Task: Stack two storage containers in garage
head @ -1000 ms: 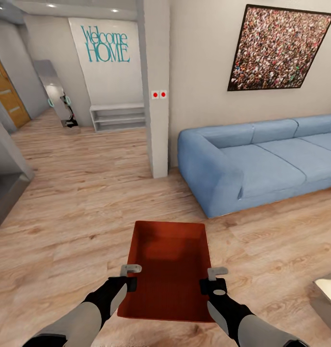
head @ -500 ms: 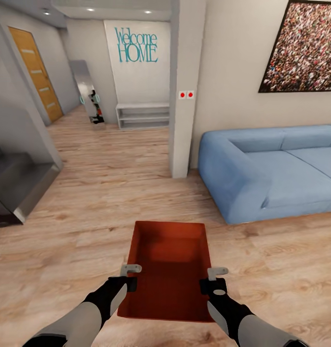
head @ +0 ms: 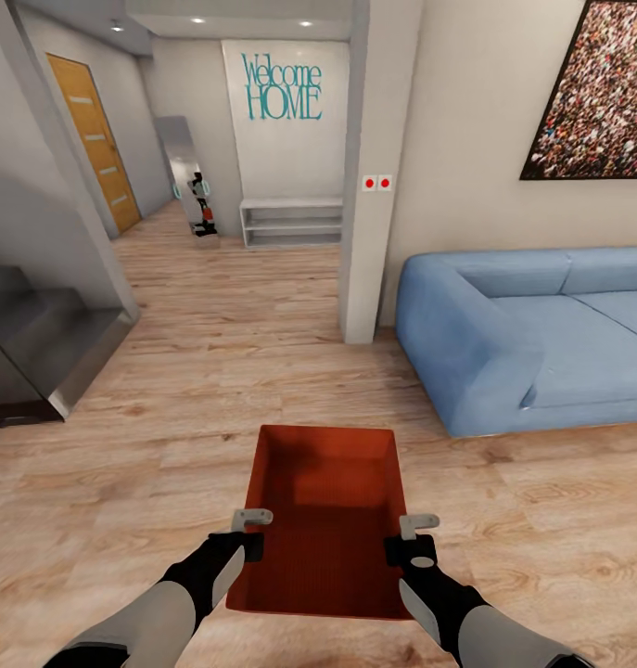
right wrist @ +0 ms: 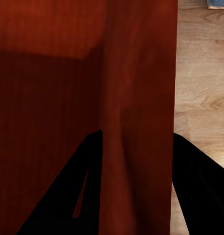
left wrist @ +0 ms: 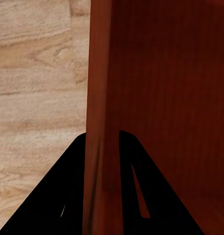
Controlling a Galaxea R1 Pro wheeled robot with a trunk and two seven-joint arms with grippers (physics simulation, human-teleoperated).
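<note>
I carry one orange-red storage container (head: 325, 520) level in front of me, above the living room's light wood planks. My left gripper (head: 250, 531) is shut on its left wall (left wrist: 98, 98), one finger on each side of it. On the opposite wall (right wrist: 141, 107) my right gripper (head: 413, 538) is shut in the same way. The container is empty. The garage is out of view.
A blue sofa (head: 531, 334) stands to the right, and a white pillar (head: 378, 167) rises ahead beside it. Grey steps (head: 40, 343) lie at the left. A hallway runs ahead to a low white shelf (head: 290, 221), with an orange-wood door (head: 94, 139) on its left wall.
The whole view has swung left: sofa, pillar, picture and orange door slid right, and the steps came in at the left. Both grippers hold the container as before.
</note>
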